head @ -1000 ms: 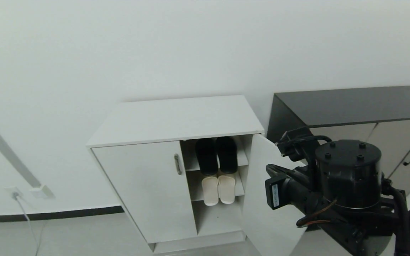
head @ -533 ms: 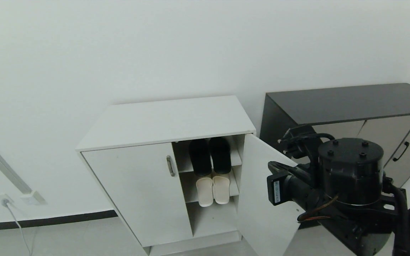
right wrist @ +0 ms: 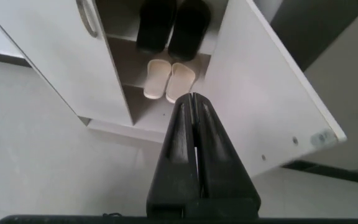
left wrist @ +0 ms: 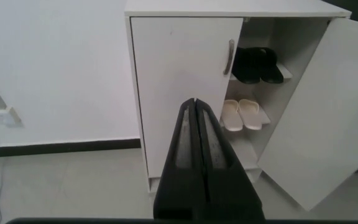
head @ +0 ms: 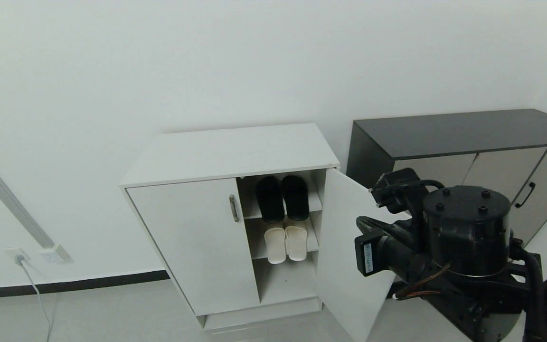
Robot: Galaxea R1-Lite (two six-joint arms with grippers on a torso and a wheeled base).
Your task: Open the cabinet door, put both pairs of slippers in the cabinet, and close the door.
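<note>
- The white cabinet (head: 228,152) stands against the wall, with its right door (head: 344,256) swung wide open and its left door (head: 193,242) shut.
- A slim metal handle (head: 233,208) sits upright on the left door's inner edge.
- The black slippers (head: 283,198) lie side by side on the upper shelf inside the open right half.
- The cream slippers (head: 286,243) lie side by side on the shelf just below, directly under the black pair.
- The left gripper (left wrist: 195,102) has its fingers pressed together and holds nothing. It hangs in front of the closed left door, well apart from it.
- The right gripper (right wrist: 192,96) also has its fingers pressed together and holds nothing. It hangs in front of the open compartment, with the right door's inner face beside it.
- A dark sideboard (head: 454,130) stands just beside the cabinet on the robot's right.
- A wall socket (head: 17,256) with a cable sits low on the wall to the left.
</note>
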